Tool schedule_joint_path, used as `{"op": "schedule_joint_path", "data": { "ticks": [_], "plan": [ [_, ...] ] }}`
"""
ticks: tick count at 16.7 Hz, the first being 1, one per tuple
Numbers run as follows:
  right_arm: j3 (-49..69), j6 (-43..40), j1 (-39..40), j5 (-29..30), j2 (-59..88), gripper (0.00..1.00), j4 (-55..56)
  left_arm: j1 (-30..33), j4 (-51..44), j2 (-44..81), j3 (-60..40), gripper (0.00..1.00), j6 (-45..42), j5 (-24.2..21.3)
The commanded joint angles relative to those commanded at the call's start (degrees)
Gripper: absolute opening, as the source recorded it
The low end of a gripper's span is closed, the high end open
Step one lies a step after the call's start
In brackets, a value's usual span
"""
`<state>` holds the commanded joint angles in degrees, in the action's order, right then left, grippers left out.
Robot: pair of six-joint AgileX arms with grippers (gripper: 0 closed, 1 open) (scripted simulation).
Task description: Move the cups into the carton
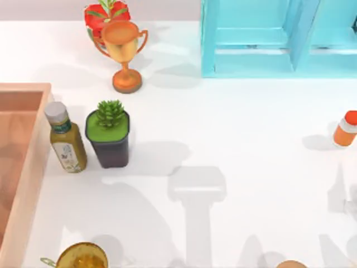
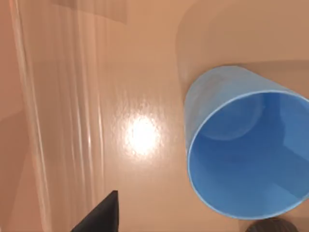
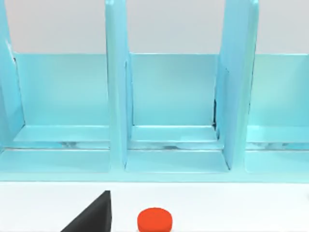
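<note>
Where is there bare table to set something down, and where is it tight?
The widest bare patch is mid-table, between the plant pot, the shelf unit and the orange bottle. A smaller one lies between the trophy and the shelf unit. It is tight along the carton wall, where the olive bottle and pot crowd together.

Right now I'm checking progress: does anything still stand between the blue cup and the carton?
Nothing visible does. In the left wrist view the blue cup already stands on the carton floor, with a dark fingertip of the left gripper beside it, not touching it.
</note>
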<state>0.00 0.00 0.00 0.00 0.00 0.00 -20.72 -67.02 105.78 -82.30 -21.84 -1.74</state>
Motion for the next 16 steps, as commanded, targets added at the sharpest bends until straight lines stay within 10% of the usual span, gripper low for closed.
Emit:
{"op": "schedule_joint_path", "data": {
  "ticks": [16],
  "plan": [
    [0.0, 0.0, 0.0, 0.0, 0.0, 1.00, 0.0, 0.1, -23.0, 0.7, -23.7, 1.00, 0.2, 0.0]
  ]
}}
